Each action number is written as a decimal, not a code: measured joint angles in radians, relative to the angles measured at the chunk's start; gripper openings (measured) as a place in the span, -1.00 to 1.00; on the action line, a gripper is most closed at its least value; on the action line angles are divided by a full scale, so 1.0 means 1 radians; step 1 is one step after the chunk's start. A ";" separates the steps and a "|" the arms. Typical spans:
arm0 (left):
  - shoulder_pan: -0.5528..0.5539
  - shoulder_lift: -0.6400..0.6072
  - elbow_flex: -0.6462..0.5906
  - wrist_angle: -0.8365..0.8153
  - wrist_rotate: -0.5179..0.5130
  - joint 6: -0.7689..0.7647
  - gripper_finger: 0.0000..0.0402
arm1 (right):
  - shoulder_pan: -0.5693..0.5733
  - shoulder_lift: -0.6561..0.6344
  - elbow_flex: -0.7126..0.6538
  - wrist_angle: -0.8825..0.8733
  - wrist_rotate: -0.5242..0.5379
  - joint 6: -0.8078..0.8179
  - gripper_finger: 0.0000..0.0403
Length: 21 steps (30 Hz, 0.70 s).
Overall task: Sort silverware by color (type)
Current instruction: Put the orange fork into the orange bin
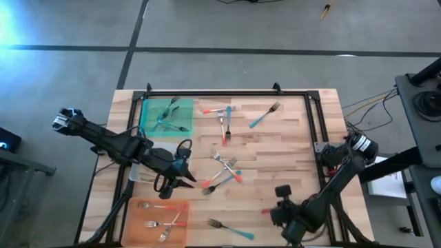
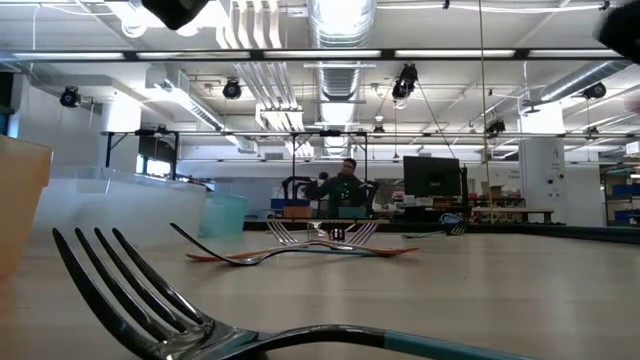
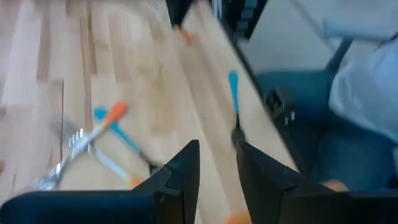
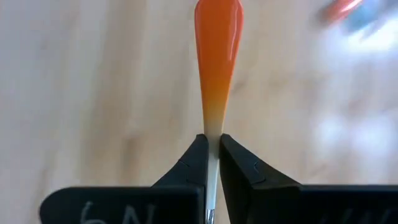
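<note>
R gripper [image 4: 212, 163]: near table edge, jaws clamped on orange-handled fork [image 4: 217, 56].
L gripper [image 1: 185, 180]: jaws slightly apart, prob. empty, beside fork pile [image 1: 224, 172] mid-table [image 1: 289, 151].
Orange tray [image 1: 134, 213]: orange-handled forks.
Green tray [image 1: 148, 114]: far, teal forks.

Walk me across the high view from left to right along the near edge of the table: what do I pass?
Orange tray holding orange-handled forks → blue-handled fork → right claw, gripping an orange-handled fork per its wrist view.
</note>
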 joint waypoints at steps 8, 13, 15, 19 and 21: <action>0.000 0.000 0.041 -0.115 -0.124 -0.002 -0.56 | -0.125 -0.037 0.000 0.170 0.205 -0.329 -0.93; 0.000 0.025 0.039 -0.032 -0.415 -0.061 -0.56 | -0.218 -0.044 0.000 0.295 0.291 -0.497 -0.93; 0.001 0.037 0.039 0.013 -0.591 -0.062 -0.56 | -0.250 -0.056 0.000 0.300 0.347 -0.525 -0.93; -0.004 0.067 0.037 0.090 -1.084 -0.029 -0.56 | -0.320 -0.101 0.000 0.303 0.421 -0.567 -0.93; -0.015 0.071 0.034 0.092 -1.334 -0.032 -0.56 | -0.354 -0.131 0.000 0.303 0.426 -0.571 -0.93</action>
